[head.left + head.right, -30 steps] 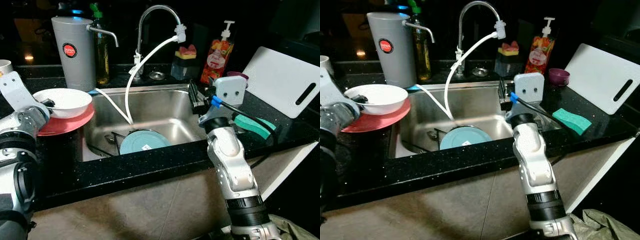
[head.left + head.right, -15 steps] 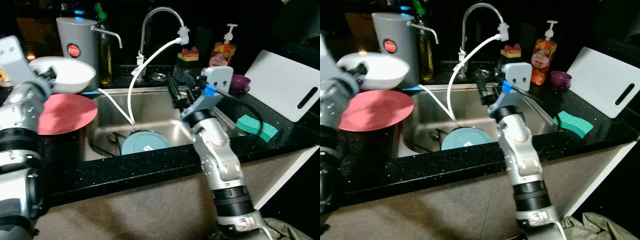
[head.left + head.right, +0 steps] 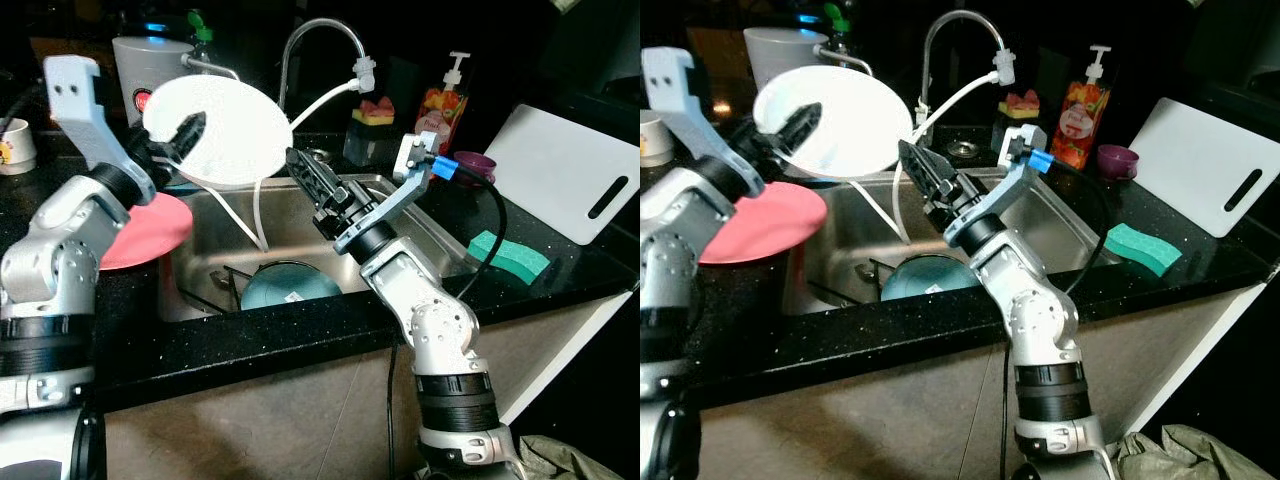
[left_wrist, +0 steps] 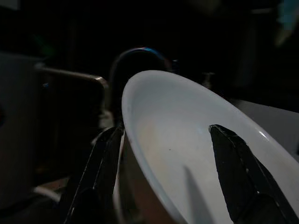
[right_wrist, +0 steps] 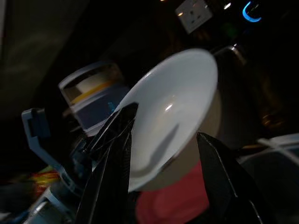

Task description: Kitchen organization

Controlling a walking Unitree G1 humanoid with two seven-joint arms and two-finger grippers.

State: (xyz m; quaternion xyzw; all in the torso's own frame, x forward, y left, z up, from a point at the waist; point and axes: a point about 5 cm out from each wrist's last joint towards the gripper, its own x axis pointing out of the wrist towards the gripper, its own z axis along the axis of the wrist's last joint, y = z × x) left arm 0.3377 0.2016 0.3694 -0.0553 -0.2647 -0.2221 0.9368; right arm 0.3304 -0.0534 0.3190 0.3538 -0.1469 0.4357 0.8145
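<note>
Left gripper (image 3: pixel 170 143) is raised above the left edge of the sink (image 3: pixel 300 225), its two fingers pinching the rim of a white bowl (image 3: pixel 225 135): one finger inside the bowl, one outside, as the left wrist view confirms. The bowl is held in the air, tilted on edge with its hollow facing the camera, in front of the grey water dispenser (image 3: pixel 135 55) and beside the tap (image 3: pixel 315 45). Right gripper (image 3: pixel 315 190) reaches across the sink toward the bowl, fingers spread apart and holding nothing; the tips sit just below and to the right of the bowl's lower rim, apart from it. In the right wrist view the bowl (image 5: pixel 173 112) shows between and beyond the spread fingers. A red plate (image 3: pixel 150 225) lies flat on the black counter (image 3: pixel 250 340) to the left of the sink, below the lifted bowl. Inside the sink a light blue plate (image 3: pixel 285 285) rests at the bottom, with a white hose (image 3: pixel 262 190) hanging from the tap down into the basin. On the counter to the right: a green sponge (image 3: pixel 510 255), a white cutting board (image 3: pixel 570 160) leaning against the back, a small purple cup (image 3: pixel 475 162), and a soap pump bottle (image 3: pixel 445 100) behind the sink.
</note>
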